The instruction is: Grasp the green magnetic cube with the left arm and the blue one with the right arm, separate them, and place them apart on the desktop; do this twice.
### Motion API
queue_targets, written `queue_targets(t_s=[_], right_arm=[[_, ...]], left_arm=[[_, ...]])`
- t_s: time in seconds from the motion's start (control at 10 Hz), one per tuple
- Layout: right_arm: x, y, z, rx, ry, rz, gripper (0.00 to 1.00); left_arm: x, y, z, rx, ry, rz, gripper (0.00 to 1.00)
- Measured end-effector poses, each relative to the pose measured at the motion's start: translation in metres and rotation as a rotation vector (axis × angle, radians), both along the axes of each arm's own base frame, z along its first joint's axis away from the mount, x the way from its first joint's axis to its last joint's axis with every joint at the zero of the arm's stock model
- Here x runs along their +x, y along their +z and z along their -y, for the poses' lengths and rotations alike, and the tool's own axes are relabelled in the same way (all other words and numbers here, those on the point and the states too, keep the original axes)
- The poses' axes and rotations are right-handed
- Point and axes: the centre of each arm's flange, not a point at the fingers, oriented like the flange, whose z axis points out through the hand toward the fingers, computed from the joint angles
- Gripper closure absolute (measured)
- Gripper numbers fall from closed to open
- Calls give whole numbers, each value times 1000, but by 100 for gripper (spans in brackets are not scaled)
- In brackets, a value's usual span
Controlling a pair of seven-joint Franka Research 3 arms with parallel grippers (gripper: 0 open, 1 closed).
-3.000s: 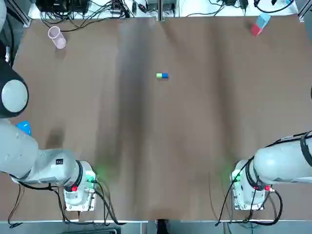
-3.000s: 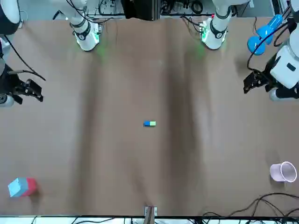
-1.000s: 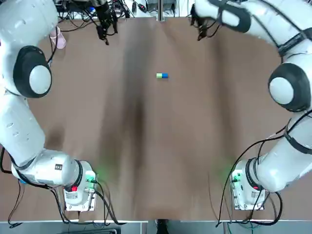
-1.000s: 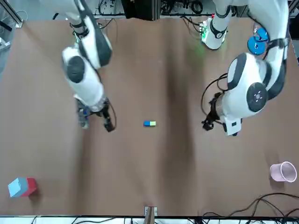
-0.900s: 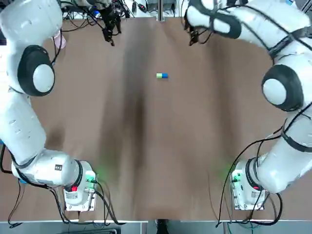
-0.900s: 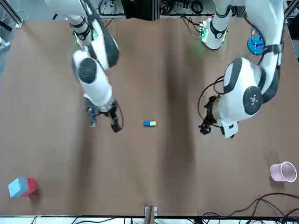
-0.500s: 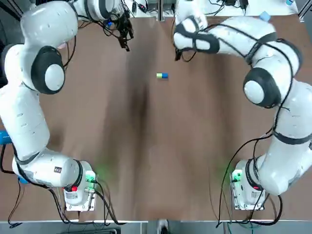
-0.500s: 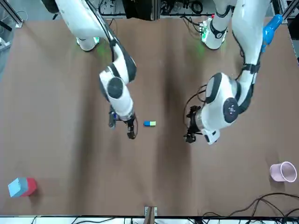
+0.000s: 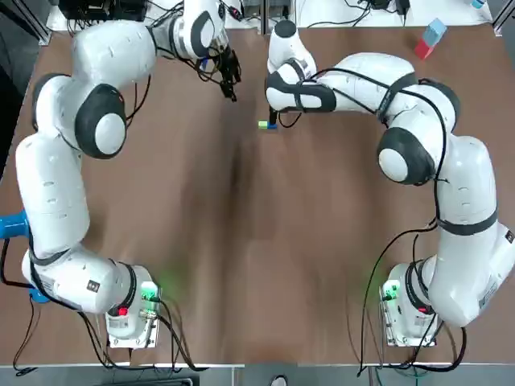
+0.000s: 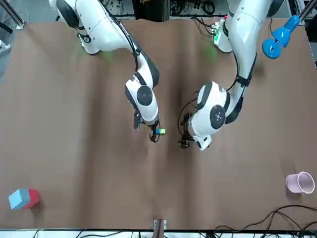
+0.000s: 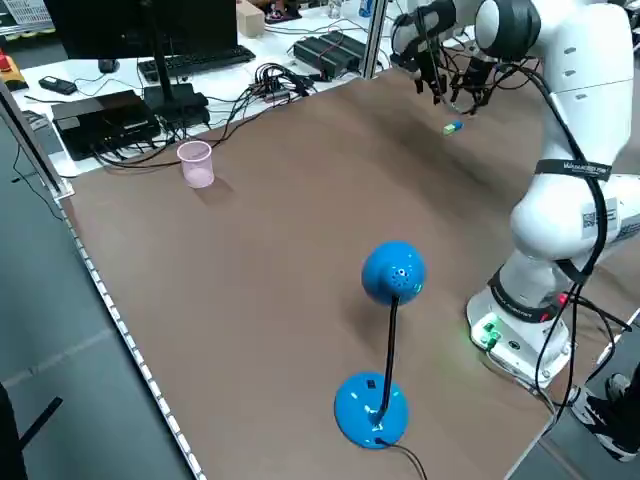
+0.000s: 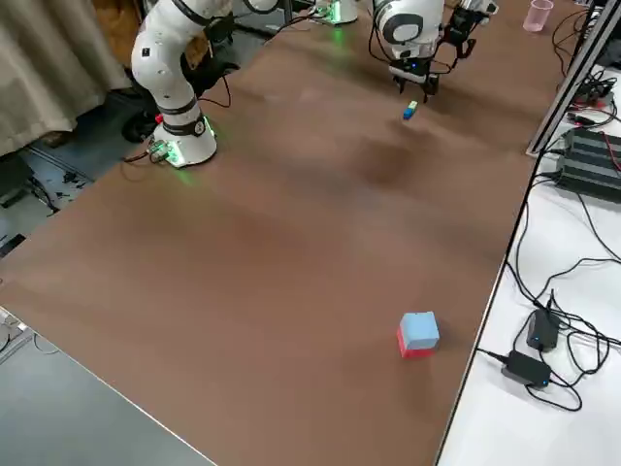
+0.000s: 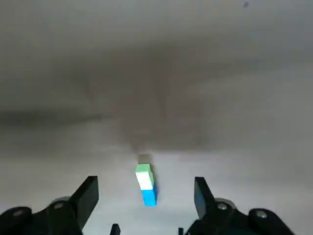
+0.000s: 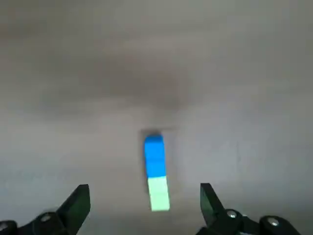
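green-and-blue cube pair (image 11: 452, 127) lies on the desk (image 11: 300, 260) just beside the right arm's jaws, pink cup (image 11: 196, 163) well apart.

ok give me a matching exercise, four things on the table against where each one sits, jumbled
Things:
1. pale pink plastic cup
2. blue desk lamp
3. red and blue block
4. green magnetic cube stuck to the blue magnetic cube

Places:
A. between the open left gripper and open right gripper
B. far corner, robot's right
C. far side, robot's left
D. left edge, robot's near side

Pairs: 1-C, 2-D, 3-B, 4-A
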Motion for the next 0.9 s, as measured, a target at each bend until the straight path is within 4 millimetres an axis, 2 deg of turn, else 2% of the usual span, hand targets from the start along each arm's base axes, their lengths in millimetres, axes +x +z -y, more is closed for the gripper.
queue_targets(t_s=[0.3,0.6,0.9], right_arm=[[-3,-25,-5,21,-17,-4,0],[-13,-36,-22,60,-8,23,0],[-21,-54,-25,49,0,13,0]], left_arm=[[1,-30,8,-36,41,4,12],[10,-34,11,-88,103,69,14],[-6,-59,35,-86,76,65,17]])
